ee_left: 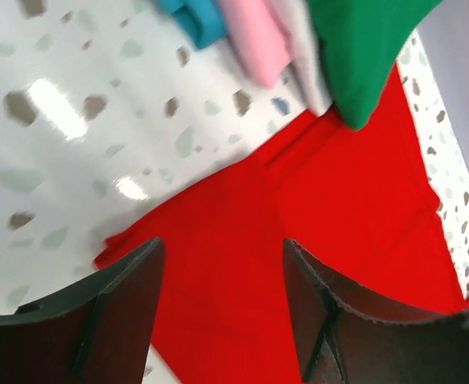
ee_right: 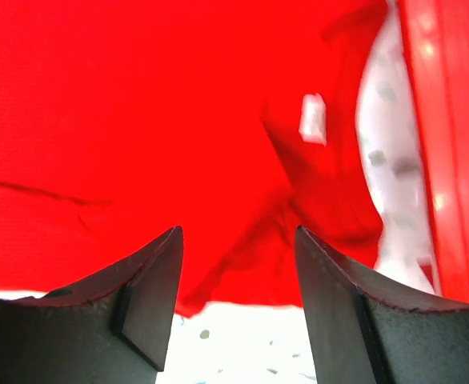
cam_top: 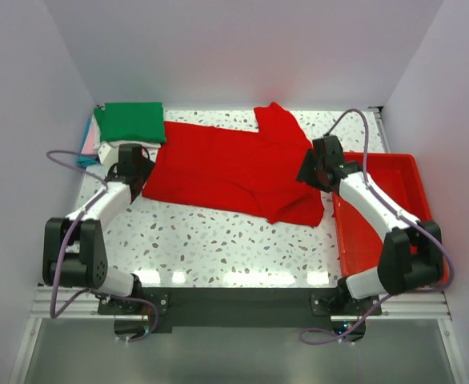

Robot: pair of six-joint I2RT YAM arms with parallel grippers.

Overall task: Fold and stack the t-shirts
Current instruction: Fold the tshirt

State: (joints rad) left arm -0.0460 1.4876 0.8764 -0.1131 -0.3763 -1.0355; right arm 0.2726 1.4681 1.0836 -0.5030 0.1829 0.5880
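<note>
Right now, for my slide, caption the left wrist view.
Left gripper open over the edge of the red shirt, the green-topped folded stack just beyond on the speckled table.

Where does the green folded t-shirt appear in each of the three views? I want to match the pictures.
Top external: the green folded t-shirt lies at the upper left, above the left arm.
Left wrist: the green folded t-shirt is at the top right, its corner pointing down.
Right wrist: not in view.
Shared landmark: the red t-shirt, spread flat, shows in all three views.
</note>
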